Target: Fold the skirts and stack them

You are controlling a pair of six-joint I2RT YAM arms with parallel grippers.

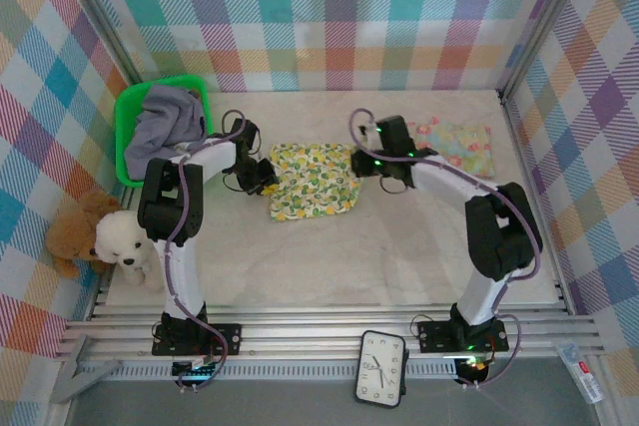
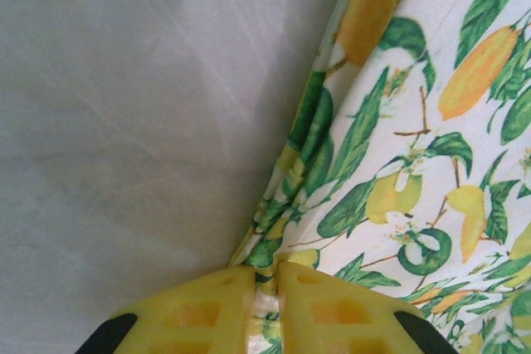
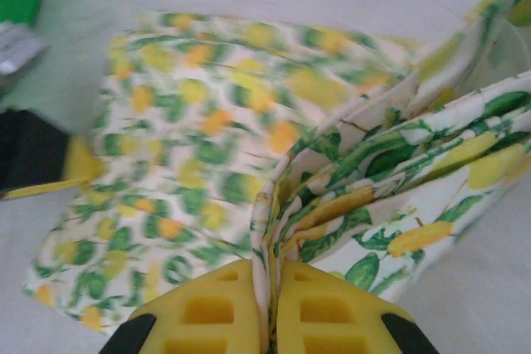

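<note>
My left claw (image 2: 265, 275) is pinched onto the left edge of the floral skirt (image 1: 315, 182), a thin bite that I judge could slip under pull. The skirt lies mid-way on the surface (image 1: 329, 256), long axis running left-right between both claws; waist end unclear. My right claw (image 3: 267, 275) clamps its bunched right layers, risking a crooked fold.

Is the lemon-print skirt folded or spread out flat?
Folded, at least partly: the right hand pinches several stacked layers of the lemon-print skirt, and the left hand pinches its opposite edge.
</note>
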